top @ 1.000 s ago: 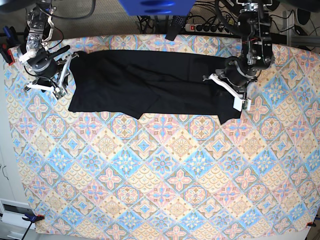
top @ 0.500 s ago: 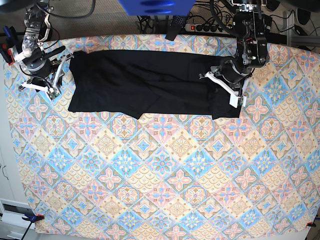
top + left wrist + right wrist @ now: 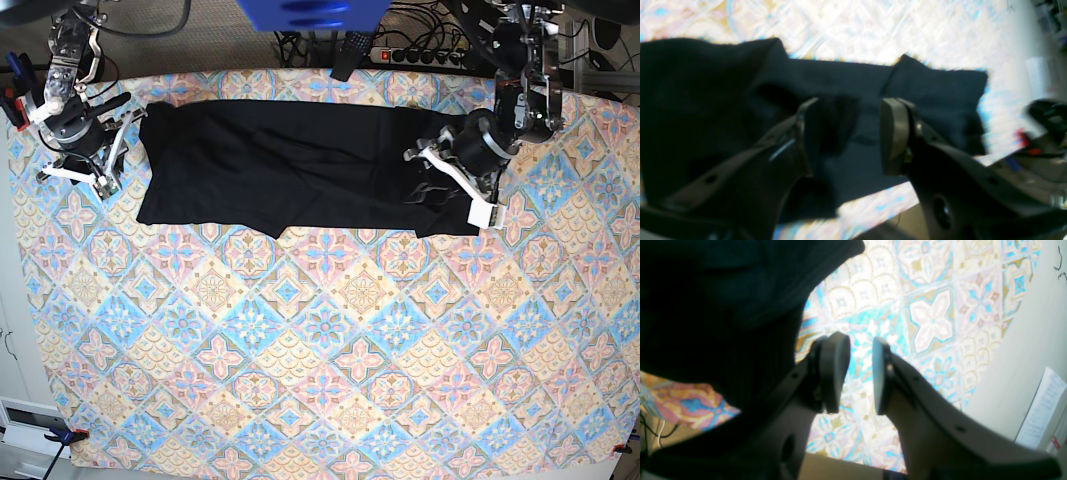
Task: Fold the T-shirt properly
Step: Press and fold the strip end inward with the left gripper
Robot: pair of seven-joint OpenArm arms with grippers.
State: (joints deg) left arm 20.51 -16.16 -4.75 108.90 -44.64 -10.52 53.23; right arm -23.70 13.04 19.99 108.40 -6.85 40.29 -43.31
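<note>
The T-shirt [image 3: 300, 165] lies stretched in a long black band across the far part of the patterned tablecloth [image 3: 330, 340], running nearly from one arm to the other. Over at the shirt's end on the base view's right, the left gripper [image 3: 455, 185] hangs above the cloth, and its wrist camera gives a good look: the two pads stand well apart with black fabric below and between them, nothing pinched, and the shirt's end corner lies just past the fingertips [image 3: 893, 133]. That picture is blurred, so whether the tips touch the cloth I cannot tell. At the other end, the right gripper [image 3: 95, 150] sits just off the shirt's edge, over bare tablecloth. Its wrist view shows the pads [image 3: 836, 370] parted by a narrow gap with only the flowered pattern between them, empty, while the shirt's dark edge fills the upper left of that view, beside the gripper and not in it.
</note>
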